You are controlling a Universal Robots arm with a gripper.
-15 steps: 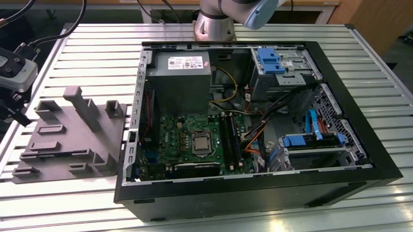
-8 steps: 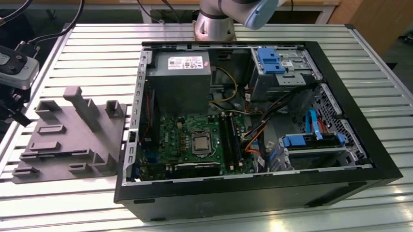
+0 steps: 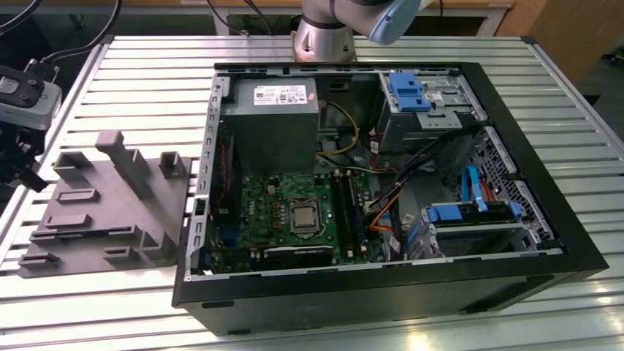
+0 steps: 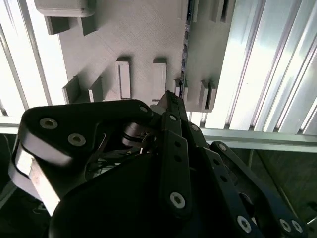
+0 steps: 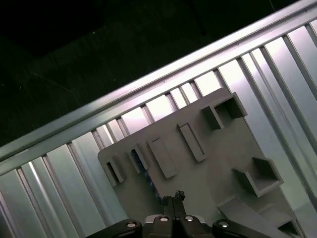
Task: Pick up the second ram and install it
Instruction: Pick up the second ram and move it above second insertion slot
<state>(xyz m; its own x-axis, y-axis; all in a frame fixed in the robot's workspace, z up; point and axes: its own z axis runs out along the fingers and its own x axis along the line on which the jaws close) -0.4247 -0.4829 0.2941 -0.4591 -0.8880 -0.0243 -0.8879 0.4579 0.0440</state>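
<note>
Claw closed, tips together above grey tray, at end of edge-on second ram; contact unclear

My gripper showed matte black, dotted with silver screws. Beside the black computer case, the tray was plain grey. Inside the case were a green motherboard, bright blue drive clips and orange cables. Beneath the case, the table ran in silver-white ribs.
</note>
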